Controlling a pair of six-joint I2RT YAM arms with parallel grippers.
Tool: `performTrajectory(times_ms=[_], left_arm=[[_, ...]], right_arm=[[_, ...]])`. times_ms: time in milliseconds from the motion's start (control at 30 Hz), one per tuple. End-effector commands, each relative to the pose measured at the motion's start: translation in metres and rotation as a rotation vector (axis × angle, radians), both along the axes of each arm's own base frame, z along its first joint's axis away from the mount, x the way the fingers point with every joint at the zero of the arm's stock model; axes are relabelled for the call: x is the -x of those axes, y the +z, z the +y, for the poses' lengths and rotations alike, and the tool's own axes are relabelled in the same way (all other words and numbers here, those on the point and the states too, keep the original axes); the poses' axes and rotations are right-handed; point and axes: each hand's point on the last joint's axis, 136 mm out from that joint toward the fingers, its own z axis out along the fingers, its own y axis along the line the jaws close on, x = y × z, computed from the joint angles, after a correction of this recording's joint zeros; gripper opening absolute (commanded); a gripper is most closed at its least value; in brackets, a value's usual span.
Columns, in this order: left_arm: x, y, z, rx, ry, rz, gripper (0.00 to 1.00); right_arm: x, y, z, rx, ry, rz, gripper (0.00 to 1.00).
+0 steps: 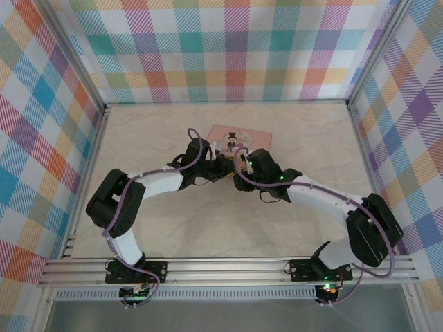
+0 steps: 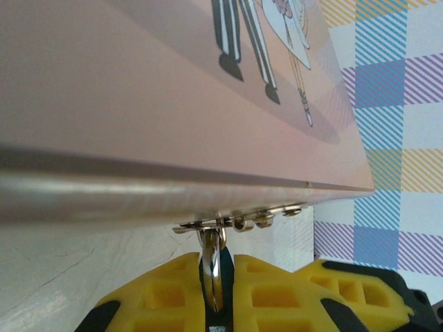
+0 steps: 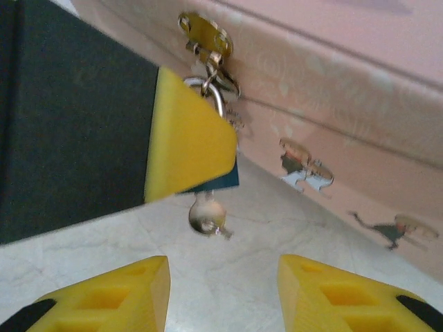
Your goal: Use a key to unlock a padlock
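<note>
The small bluish padlock [image 3: 225,178] hangs by its silvery shackle [image 2: 213,266] from the hasp [image 3: 204,31] on the front of the pink tin [image 1: 243,135]. My left gripper [image 2: 216,268] is shut on the padlock, and one of its yellow fingers [image 3: 187,135] covers most of the lock body. The key [image 3: 206,214] sticks out under the lock, its round silvery head hanging free well above the table. In front of the key my right gripper [image 3: 221,294] stands open, its two yellow fingertips a little short of the key and apart from it.
The pink tin with the cartoon picture lies at mid-table, its front wall close behind both grippers. Both arms meet in front of it [image 1: 232,169]. Checked walls close in the table [image 1: 311,138] on three sides.
</note>
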Motion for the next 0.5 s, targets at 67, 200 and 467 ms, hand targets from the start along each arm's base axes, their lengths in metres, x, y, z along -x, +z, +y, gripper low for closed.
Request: performTrajectory(times_ms=[67, 200, 467], left_arm=[[0.002, 0.045, -0.012, 0.082, -0.046, -0.074, 0.07], [0.001, 0.047, -0.013, 0.085, -0.048, -0.078, 0.07], [0.001, 0.048, -0.014, 0.088, -0.050, -0.079, 0.07]], right_arm=[[-0.011, 0.005, 0.005, 0.078, 0.051, -0.049, 0.45], [-0.014, 0.005, 0.011, 0.090, 0.073, -0.050, 0.43], [-0.019, 0.000, 0.015, 0.119, 0.094, -0.045, 0.43]])
